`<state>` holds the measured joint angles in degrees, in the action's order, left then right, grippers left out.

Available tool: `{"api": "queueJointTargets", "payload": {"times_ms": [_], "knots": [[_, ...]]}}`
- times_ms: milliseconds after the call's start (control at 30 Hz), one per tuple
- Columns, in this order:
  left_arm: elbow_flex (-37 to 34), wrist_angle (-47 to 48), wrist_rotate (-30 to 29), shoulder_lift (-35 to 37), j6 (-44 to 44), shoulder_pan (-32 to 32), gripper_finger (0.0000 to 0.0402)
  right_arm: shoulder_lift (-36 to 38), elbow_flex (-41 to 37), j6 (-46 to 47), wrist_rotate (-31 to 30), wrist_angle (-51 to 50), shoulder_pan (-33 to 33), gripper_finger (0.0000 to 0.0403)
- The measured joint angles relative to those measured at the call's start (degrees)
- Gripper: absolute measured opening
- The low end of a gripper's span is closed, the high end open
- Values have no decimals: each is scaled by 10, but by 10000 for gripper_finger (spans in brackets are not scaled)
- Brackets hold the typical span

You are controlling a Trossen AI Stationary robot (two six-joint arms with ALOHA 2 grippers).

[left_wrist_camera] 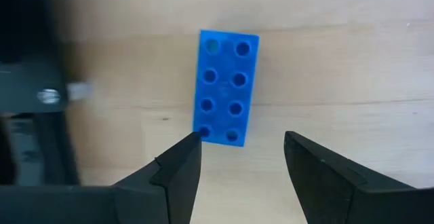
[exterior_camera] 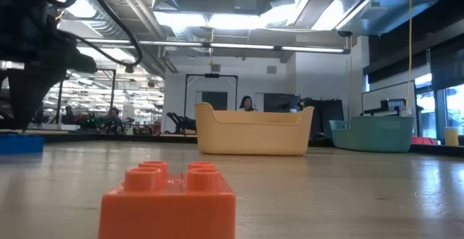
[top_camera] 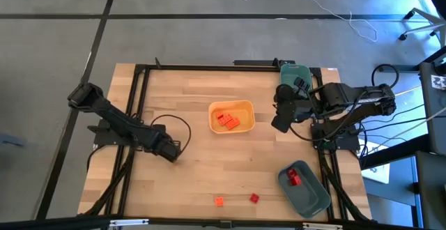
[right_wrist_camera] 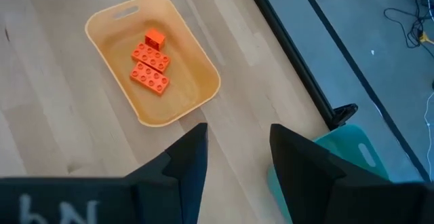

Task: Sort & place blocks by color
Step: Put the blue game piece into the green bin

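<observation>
My left gripper [left_wrist_camera: 241, 139] is open and hovers low over a blue eight-stud block [left_wrist_camera: 227, 88] that lies flat on the wood. One end of the block sits just ahead of the fingertips, and I see no touch. In the high view this gripper [top_camera: 171, 152] hides that block. The low view shows the blue block [exterior_camera: 20, 143] at the left. My right gripper [right_wrist_camera: 237, 132] is open and empty, raised beside the yellow-orange tray [top_camera: 244, 106]. Three orange blocks [right_wrist_camera: 150, 64] lie in the tray. A loose orange block [top_camera: 219, 201] and a red block [top_camera: 254, 198] rest near the table's near edge.
A teal bin [top_camera: 310, 195] at the near right corner holds a red block [top_camera: 294, 177]. A second teal bin [top_camera: 294, 72] stands at the far right, behind my right arm. A black frame rail [top_camera: 139, 104] runs along the table's left side, close to my left gripper.
</observation>
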<state>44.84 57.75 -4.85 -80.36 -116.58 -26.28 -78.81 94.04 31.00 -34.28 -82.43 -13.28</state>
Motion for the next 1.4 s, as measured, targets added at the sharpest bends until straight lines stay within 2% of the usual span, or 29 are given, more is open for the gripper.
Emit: {"api": "queueJointTargets", "payload": {"times_ms": [100, 200, 433, 700, 967, 1167, 1267, 1400], "knots": [[24, 65, 9, 0, 0, 0, 201, 0, 0, 2, 6, 0, 0, 161], [22, 71, 6, 0, 7, 0, 201, 0, 0, 1, 14, 5, 0, 161], [-22, -1, -2, 0, -2, 0, 201, 0, 0, 0, 14, 6, 0, 161], [-59, -17, -2, 0, -14, 0, 202, 0, 0, 0, 14, 14, 0, 161], [-107, -104, -1, 3, -16, 0, 201, 0, 0, 0, 14, 14, 0, 161], [-110, -102, -6, 3, 0, 0, 201, 0, 0, 0, 14, 15, 0, 161], [-110, -101, 5, 2, 3, 4, 184, 0, 0, 0, 14, 15, 0, 161], [-110, -108, 0, 4, 24, 10, 128, 0, 0, -1, 14, 15, 0, 161]]}}
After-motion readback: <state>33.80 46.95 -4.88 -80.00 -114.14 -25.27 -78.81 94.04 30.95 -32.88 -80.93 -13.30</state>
